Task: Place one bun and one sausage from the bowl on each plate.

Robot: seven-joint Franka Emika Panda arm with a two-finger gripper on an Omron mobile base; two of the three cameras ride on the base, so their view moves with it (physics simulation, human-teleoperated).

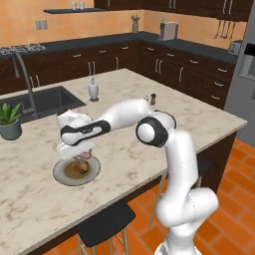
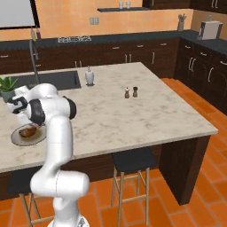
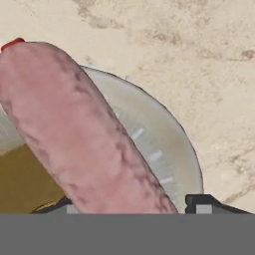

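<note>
My gripper (image 1: 82,151) hangs just above the grey plate (image 1: 62,175) with the olive-brown centre, near the island's front edge. It is shut on a pink sausage (image 3: 74,124), which runs up between the two finger tips in the hand view. The sausage's (image 1: 86,156) lower end points down at the plate. A brown bun (image 1: 78,168) lies on the plate, and also shows as bun (image 2: 27,131) on plate (image 2: 17,138) from the right. In the hand view the plate's grey rim (image 3: 164,144) curves behind the sausage. The bowl is out of view.
A potted plant (image 1: 10,124) stands left of the plate, with the sink (image 1: 45,99) and tap behind it. A white soap bottle (image 1: 93,89) and two shakers (image 2: 131,92) stand farther along the marble island. Stools (image 2: 133,160) sit under the front edge.
</note>
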